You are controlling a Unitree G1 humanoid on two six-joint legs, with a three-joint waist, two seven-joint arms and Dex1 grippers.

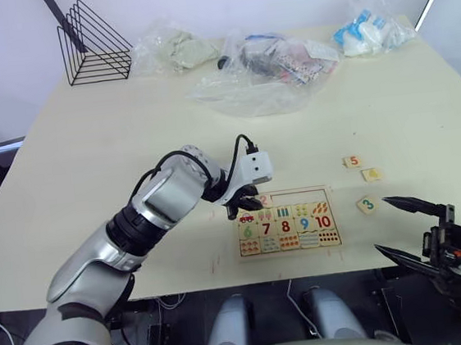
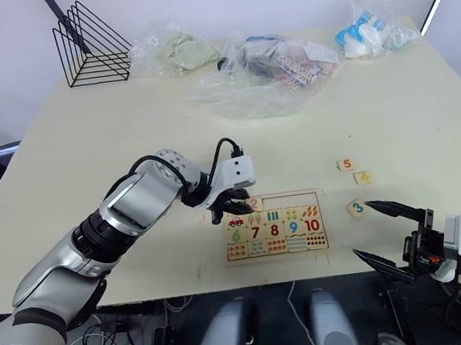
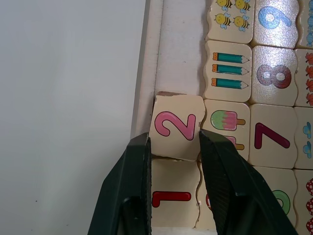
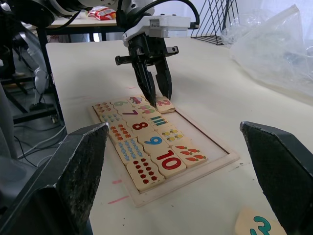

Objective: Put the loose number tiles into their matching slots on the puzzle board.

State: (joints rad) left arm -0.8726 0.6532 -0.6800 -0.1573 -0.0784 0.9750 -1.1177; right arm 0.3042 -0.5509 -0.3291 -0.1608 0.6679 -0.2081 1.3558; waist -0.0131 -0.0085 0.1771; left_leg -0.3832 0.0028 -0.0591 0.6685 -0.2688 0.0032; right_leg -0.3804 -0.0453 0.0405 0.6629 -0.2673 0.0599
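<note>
Seating the 2
The left hand [image 3: 171,147] pinched the small pale-wood pink-2 tile [image 3: 176,128] by its side edges; light, stiff, it sat tilted over the wooden puzzle board [image 1: 325,190]. The right hand [image 1: 397,225] hung spread.

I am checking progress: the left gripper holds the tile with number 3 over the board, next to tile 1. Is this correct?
Not quite. The left gripper holds the pink 2 tile, not 3; the left wrist view shows it, beside the 1 tile on the puzzle board. The 3 tile lies on the table.

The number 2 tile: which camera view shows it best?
The left wrist view: the 2 tile sits between the left gripper fingers, tilted over its slot beside the 1 tile. The right wrist view shows it small; in the eye views the gripper mostly hides it.
</note>
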